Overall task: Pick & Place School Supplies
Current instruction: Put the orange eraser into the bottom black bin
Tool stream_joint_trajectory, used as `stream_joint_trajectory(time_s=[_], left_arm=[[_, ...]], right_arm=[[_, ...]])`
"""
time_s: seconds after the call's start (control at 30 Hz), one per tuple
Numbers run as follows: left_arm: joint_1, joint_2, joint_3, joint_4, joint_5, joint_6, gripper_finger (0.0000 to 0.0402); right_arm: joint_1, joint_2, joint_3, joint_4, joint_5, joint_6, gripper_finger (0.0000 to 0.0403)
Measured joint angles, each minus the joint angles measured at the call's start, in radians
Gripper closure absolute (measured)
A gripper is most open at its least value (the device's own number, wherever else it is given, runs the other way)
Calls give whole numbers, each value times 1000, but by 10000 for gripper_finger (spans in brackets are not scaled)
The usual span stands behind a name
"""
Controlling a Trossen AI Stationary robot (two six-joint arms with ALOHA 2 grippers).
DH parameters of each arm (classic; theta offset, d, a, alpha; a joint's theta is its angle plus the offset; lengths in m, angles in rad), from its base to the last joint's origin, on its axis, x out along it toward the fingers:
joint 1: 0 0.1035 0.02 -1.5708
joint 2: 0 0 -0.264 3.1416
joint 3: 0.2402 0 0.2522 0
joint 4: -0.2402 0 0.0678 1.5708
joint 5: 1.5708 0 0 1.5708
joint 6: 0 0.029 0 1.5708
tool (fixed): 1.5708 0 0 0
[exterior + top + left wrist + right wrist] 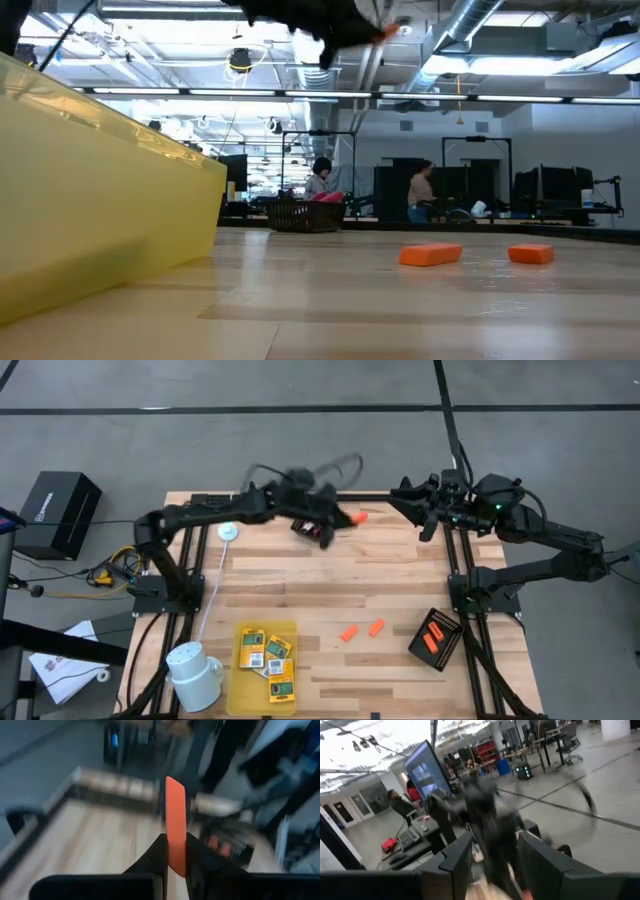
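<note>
Table (300,585): pale wood planks w/ visible grain, slight sheen in the low view. Yellow tray (240,670), near left, looks like smooth plastic; orange pieces (362,630) matt. Black basket (437,638), near right, looks like plastic mesh.

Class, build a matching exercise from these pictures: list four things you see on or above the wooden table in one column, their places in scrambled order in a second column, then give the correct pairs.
Things
1. Flat yellow-and-green square packets
2. Stubby orange piece pinched upright in the left tool
3. White mug
4. Two loose stubby orange pieces

Places
A. Lying on bare wood between the yellow tray and the small black tray
B. Raised above the table's far edge
C. Inside the yellow tray
D. Beside the yellow tray, at the near left corner

Pairs: 1-C, 2-B, 3-D, 4-A
</note>
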Motion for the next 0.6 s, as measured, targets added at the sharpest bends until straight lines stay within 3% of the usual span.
stream_joint_trajectory(time_s=[0.33,0.6], left_arm=[[57,-195,2,141,86,-105,377],[16,-206,0,207,85,-139,377]], right_arm=[[-18,57,2,34,-4,-5,248],[-18,156,2,202,-12,-35,239]])
